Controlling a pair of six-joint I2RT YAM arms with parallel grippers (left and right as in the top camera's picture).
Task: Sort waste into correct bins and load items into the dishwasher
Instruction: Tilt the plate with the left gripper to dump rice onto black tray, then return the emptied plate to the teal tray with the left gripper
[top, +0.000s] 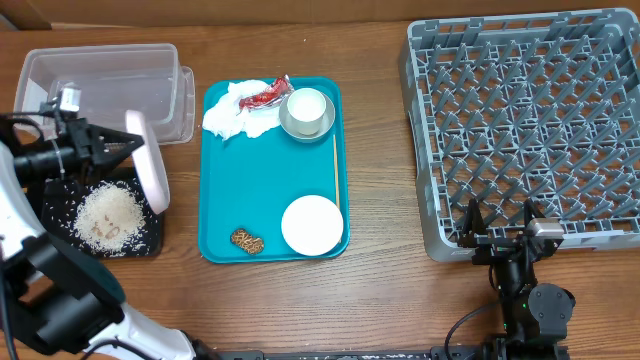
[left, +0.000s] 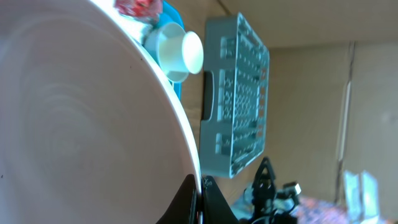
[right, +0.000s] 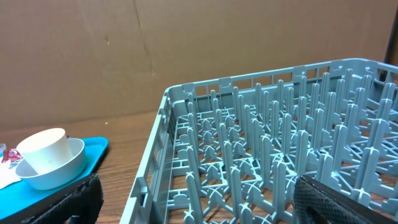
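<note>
My left gripper (top: 128, 146) is shut on the rim of the large pink-white plate (top: 150, 170). It holds the plate tilted on edge over the black tray (top: 54, 196), where the rice crumbs (top: 108, 215) lie in a pile. The plate fills the left wrist view (left: 81, 124), pinched between the fingers (left: 200, 186). White napkins (top: 235, 115), a red wrapper (top: 265, 95), a cup (top: 307, 104) inside the bowl (top: 295, 128), a small plate (top: 313, 225) and a biscuit piece (top: 247, 240) lie on the teal tray. My right gripper (top: 500, 225) is open and empty at the front edge of the grey dish rack (top: 530, 120).
The clear tub (top: 110, 80) stands behind the black tray, at the back left. A thin wooden stick (top: 334, 170) lies along the right side of the teal tray (top: 215, 200). The right wrist view shows the rack's pegs (right: 273, 143) and the cup in the bowl (right: 46, 158).
</note>
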